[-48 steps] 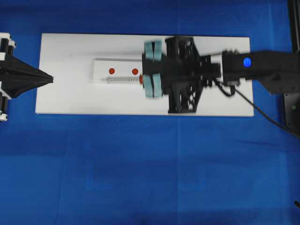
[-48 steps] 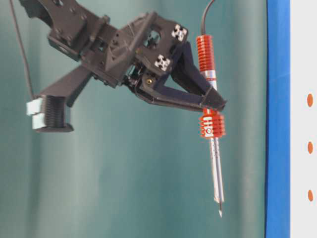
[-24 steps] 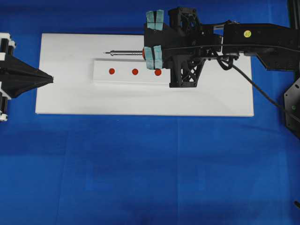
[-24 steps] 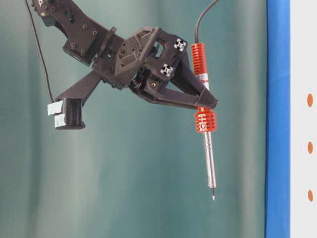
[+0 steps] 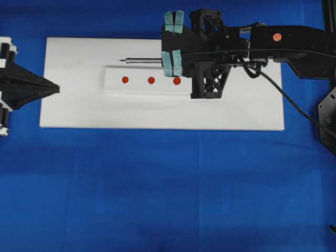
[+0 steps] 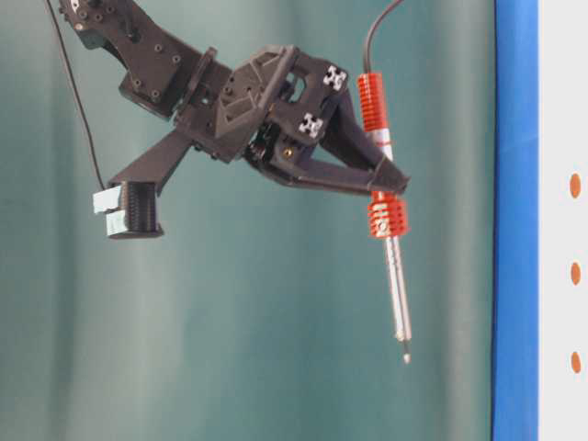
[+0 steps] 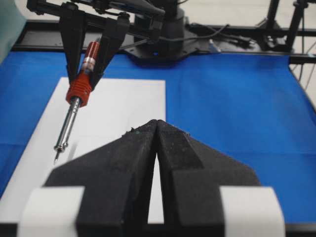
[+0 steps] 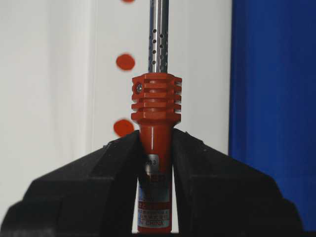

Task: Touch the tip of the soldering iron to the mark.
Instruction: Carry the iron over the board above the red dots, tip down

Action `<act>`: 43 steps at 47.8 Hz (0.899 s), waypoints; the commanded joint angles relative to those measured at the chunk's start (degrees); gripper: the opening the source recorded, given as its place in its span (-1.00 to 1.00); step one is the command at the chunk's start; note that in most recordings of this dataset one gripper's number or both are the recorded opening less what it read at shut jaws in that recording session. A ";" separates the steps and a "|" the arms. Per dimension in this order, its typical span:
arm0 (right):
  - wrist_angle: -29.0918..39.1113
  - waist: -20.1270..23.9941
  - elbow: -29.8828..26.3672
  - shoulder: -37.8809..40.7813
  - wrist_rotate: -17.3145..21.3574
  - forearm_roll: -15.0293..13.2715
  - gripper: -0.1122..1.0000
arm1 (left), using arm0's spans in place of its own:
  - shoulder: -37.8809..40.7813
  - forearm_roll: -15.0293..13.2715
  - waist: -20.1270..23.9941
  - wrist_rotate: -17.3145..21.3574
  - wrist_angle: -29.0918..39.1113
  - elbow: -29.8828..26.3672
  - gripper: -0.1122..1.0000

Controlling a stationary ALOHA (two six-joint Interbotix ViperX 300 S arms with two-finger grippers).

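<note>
The desk (image 5: 157, 199) is covered in blue; a white board (image 5: 79, 113) lies on it, carrying a white block (image 5: 137, 87) with a row of three red dots.

The right hand (image 5: 172, 55) is clamped on the soldering iron (image 5: 142, 60) at its red-orange handle; in the right wrist view both fingers press the handle sides just behind the ribbed collar. The left hand (image 5: 55, 88) is closed to a point, holds nothing, and sits at the 9 o'clock edge of the board, well apart from the tool.

Key relation, overhead view: the iron's long axis runs 3 to 9 o'clock, parallel to the dot row, with the shaft offset toward 12 o'clock of the block. The mark (image 5: 151, 80), the middle dot, lies toward 6 o'clock of the shaft, and the tip (image 5: 121, 60) overshoots it toward 9 o'clock. The table-level view shows the tip (image 6: 405, 358) clear of the surface. Judgement: the right hand must shift toward 6 o'clock and draw back toward 3 o'clock before contact; it is the only hand placed to act.

Legible writing: "IN CHINA" on the handle label (image 8: 154, 222) in the right wrist view; the remaining label text is too small to read.
</note>
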 commanded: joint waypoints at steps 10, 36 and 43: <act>7.21 0.18 -1.05 -1.93 0.09 1.41 -0.68 | 0.44 0.18 -0.09 -0.09 -0.26 -0.62 -0.80; 10.37 0.35 -0.97 -1.93 0.00 2.11 -0.68 | 0.44 0.09 0.00 -0.26 -0.35 -0.62 -0.79; 10.46 0.26 -0.97 -1.93 0.00 2.11 -0.68 | 0.44 0.09 -0.09 -0.70 -0.35 -0.62 -0.79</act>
